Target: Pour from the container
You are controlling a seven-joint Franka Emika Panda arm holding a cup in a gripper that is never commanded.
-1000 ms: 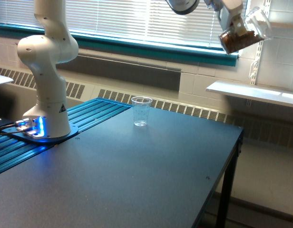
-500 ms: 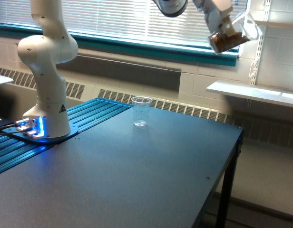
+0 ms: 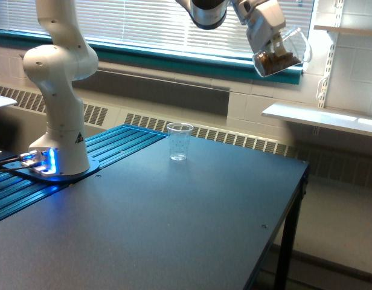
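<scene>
— What do we see closest to us?
— We see a big dark table (image 3: 174,229). The front part of it is bare. At the exterior view's left, the white robot arm (image 3: 59,90) stands on its round base, with a blue light low down.

— And a bit farther back?
— We see a small clear cup (image 3: 179,141) standing up straight near the far edge of the table. It looks like it has nothing in it.

— Where is the container?
— We see the container (image 3: 281,53) high up in the air, in front of the window blinds (image 3: 144,21), well off to the exterior view's right of the small cup. It is tipped over on a slant. Brown pieces sit in its lower end.

— What about the claw?
— The claw (image 3: 267,27) is closed around the container and holds it tight.
</scene>
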